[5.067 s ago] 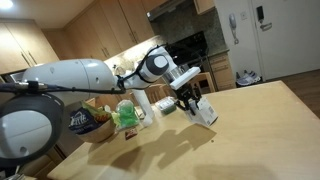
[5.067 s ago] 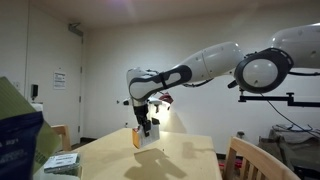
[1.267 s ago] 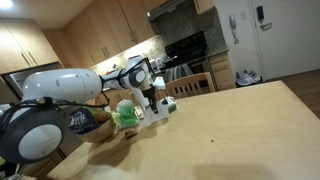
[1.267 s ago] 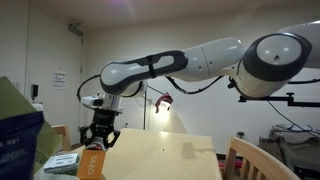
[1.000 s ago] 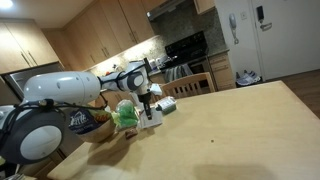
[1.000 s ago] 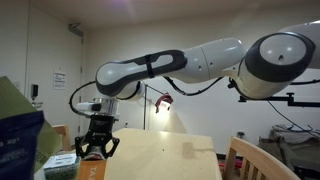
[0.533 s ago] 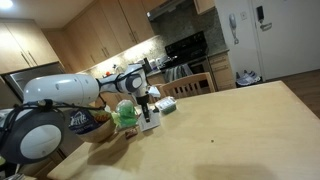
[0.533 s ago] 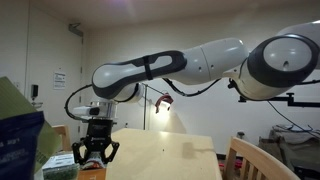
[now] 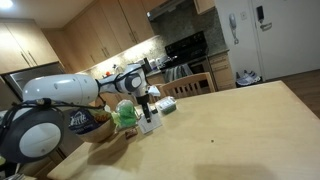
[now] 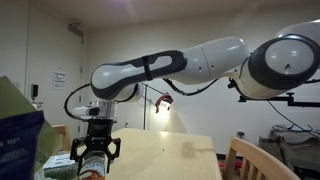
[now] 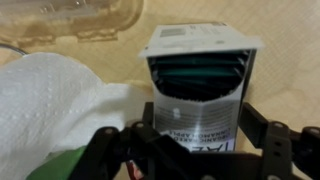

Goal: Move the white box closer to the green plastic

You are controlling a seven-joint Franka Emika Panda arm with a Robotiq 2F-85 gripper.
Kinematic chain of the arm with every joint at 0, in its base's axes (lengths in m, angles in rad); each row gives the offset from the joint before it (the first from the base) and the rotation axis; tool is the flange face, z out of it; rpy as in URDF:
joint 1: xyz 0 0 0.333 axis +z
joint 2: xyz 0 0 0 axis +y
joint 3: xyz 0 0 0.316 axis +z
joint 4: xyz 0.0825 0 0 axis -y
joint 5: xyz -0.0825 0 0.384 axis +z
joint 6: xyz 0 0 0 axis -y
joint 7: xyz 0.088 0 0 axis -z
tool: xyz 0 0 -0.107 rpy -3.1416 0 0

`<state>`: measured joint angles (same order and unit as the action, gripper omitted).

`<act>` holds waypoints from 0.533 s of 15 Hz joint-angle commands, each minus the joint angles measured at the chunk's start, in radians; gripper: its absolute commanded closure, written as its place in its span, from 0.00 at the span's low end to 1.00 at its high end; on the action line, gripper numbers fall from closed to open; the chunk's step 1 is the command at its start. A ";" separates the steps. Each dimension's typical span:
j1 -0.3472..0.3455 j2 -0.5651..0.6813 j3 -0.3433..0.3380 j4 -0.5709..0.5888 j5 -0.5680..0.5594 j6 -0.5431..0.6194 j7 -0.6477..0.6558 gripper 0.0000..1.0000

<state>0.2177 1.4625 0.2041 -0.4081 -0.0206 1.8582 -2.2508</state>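
Note:
The white box (image 9: 152, 123) stands on the wooden table (image 9: 235, 130), right beside the green plastic (image 9: 126, 114). My gripper (image 9: 148, 108) reaches down over the box with a finger on each side. In the wrist view the box (image 11: 195, 60) fills the space between the black fingers of the gripper (image 11: 190, 140), which is opening around it. A bit of the green plastic (image 11: 62, 168) shows at the lower left, under a white paper towel (image 11: 60, 100). In an exterior view the gripper (image 10: 92, 157) hangs low at the table's left end.
A snack bag (image 9: 85, 122), a white paper towel and a small carton (image 9: 168, 105) crowd the table's far end. A clear plastic container (image 11: 70, 20) lies beyond the box. A blue snack bag (image 10: 15, 135) and a chair back (image 10: 245, 160) are close to the camera.
The gripper carried the white box across the table to the green plastic and lowered it. Over the last half second it has sunk a little further.

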 commanded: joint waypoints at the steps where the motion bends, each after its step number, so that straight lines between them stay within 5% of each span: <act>1: 0.022 0.005 -0.041 0.064 0.004 -0.035 0.004 0.00; 6: 0.015 -0.008 -0.039 0.089 0.005 0.000 -0.015 0.00; 8: -0.004 -0.030 -0.018 0.053 0.029 0.096 -0.048 0.00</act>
<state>0.2283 1.4507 0.1847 -0.3551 -0.0251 1.8804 -2.2519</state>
